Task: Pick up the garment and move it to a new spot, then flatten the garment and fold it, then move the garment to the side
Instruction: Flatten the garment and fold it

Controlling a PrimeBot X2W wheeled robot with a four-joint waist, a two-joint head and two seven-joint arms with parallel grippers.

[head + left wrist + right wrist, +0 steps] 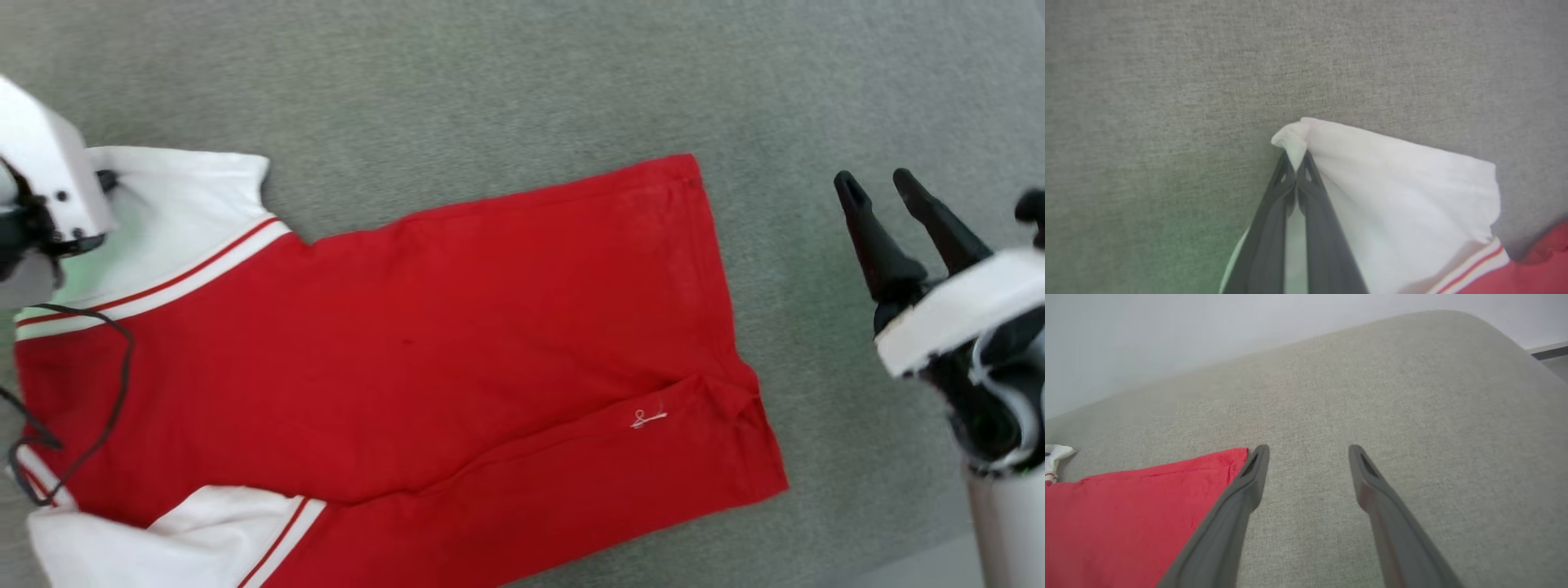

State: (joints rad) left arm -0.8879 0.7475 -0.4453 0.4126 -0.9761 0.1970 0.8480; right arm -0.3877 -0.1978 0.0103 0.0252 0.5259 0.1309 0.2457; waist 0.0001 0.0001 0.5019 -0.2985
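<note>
Two tools show here, and they stand in opposite states. The left tool is closed: in its wrist view the two dark fingers meet at their tips and pinch the corner of a white sleeve, with the cloth bunched into a small peak just above the tips. The right tool is open with nothing between its fingers. In the head view it hovers at the right, apart from the cloth. In its own wrist view one finger crosses in front of the red corner at the hem, though I cannot tell whether it touches, and the other stands over bare upholstery. The garment lies spread on a grey fabric surface, taking up the left and middle of the head view. Its plain red side is up, with the hem toward the right tool and the sleeves toward the left. The pinched sleeve, white with a red stripe along its band, sits at the far left beside the white housing of the left arm. A second white sleeve lies at the bottom left. A long fold runs across the lower part of the red body, and a small white logo sits on it close to the hem. A thin black cable hangs in a loop over the shoulder part. Beyond the surface, the right wrist view shows a pale wall.
</note>
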